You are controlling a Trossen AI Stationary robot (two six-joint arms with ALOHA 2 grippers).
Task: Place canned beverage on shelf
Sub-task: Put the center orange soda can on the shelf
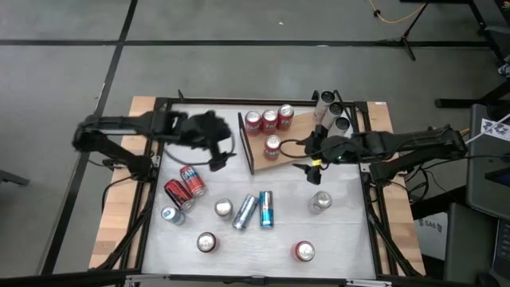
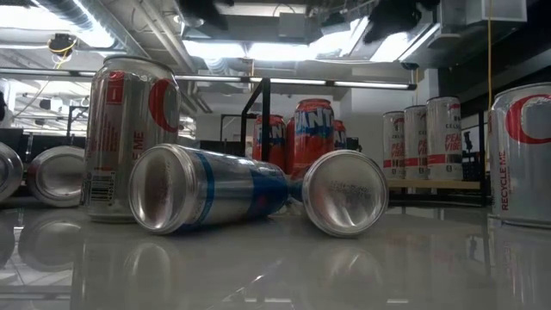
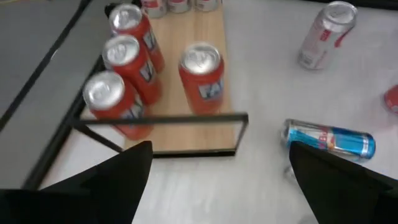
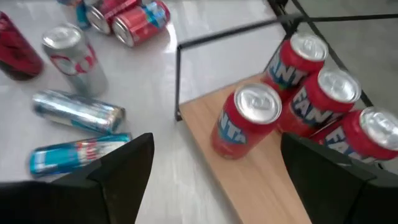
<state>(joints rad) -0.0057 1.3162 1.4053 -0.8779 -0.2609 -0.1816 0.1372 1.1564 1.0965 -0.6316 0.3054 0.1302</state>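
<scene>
The shelf (image 1: 288, 142) is a light-brown board with a thin dark rail (image 1: 245, 143) at its left end. Four red cans stand upright on it: three in a row (image 1: 270, 119) and one apart (image 1: 272, 146). Pale cans (image 1: 335, 110) stand at its far right end. My left gripper (image 1: 217, 158) hovers open over the table, left of the rail, with nothing between its fingers (image 3: 140, 171). My right gripper (image 1: 311, 165) hovers open by the shelf's near right edge, also holding nothing (image 4: 217, 177). Several loose cans lie or stand on the white table nearer the front.
Loose cans on the table: two red ones lying at the left (image 1: 185, 186), a silver one (image 1: 224, 209), two lying blue-and-silver ones (image 1: 255, 210), a silver one upright (image 1: 320, 202), and two near the front (image 1: 206, 241) (image 1: 304, 251). A dark frame (image 1: 159, 104) borders the table.
</scene>
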